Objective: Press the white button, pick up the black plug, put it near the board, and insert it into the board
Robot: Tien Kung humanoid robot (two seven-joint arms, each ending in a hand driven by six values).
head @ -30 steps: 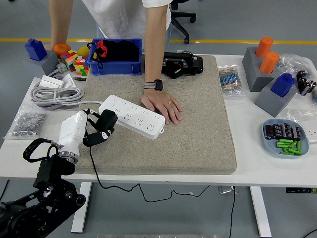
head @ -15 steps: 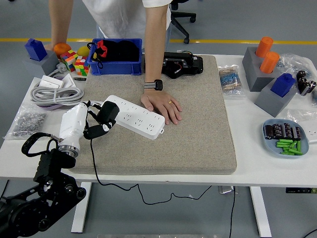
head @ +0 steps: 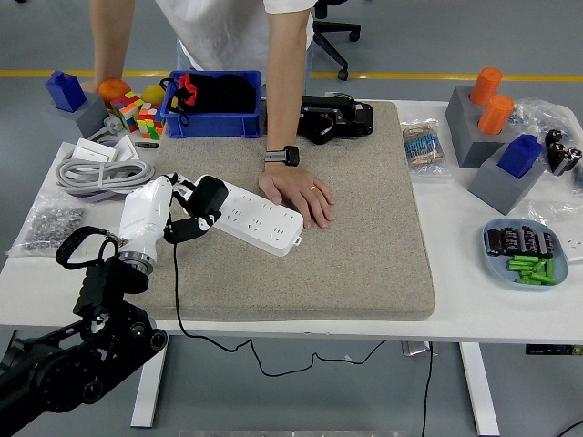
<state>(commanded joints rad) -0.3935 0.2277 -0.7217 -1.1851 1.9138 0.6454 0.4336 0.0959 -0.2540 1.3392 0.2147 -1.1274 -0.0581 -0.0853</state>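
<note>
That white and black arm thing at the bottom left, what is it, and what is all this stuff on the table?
That is a robot's arm. The picture is taken from a camera up by the robot's head, looking down over a white table. You see only its left hand, with jointed fingers to grip with. It is holding a black plug over the left end of a white power strip, the board with many sockets. The plug's cord hangs down over the table's edge. The strip lies on a tan mat.

A person stands on the far side and presses one hand flat on the mat, right against the strip.

Around the mat are a blue bin, colourful cubes, orange cylinders in a grey block, and a dish of small green and black parts.
</note>
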